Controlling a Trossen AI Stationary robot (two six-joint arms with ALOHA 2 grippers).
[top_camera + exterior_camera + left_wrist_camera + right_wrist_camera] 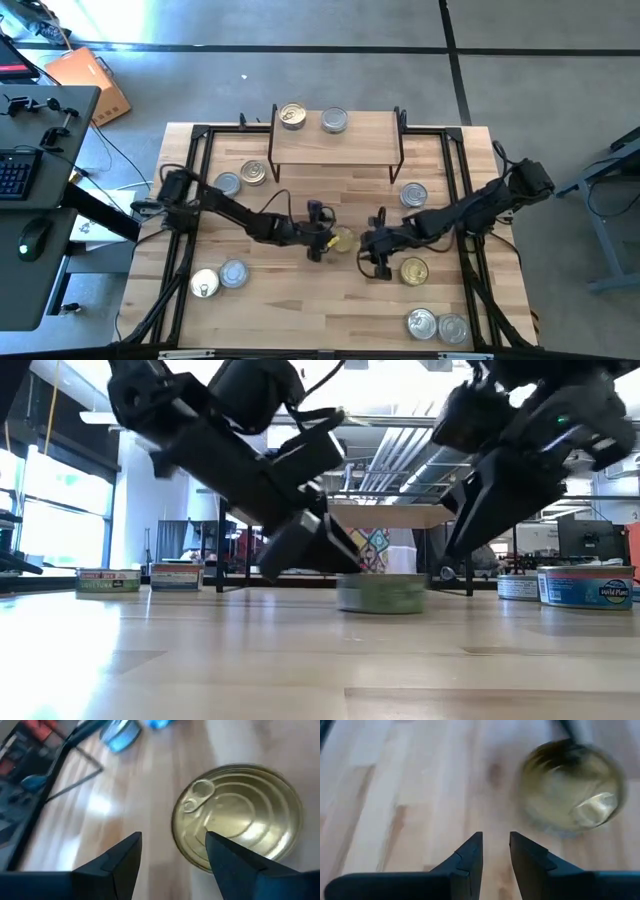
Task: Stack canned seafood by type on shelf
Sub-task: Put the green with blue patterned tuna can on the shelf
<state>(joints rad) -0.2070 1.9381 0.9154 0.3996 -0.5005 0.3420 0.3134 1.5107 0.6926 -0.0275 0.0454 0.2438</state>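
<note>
Left gripper (322, 240): fingers apart, gold tin (343, 239) at its 3 o'clock | Right gripper (377, 262): fingers narrowly apart, empty | Shelf (336, 145) at 12 o'clock

Glossy gold metal on the ridged tin lid (237, 815), smooth pale satin-sheen wood across the tabletop (145, 795), matt black on the fingers (120, 860)
</note>
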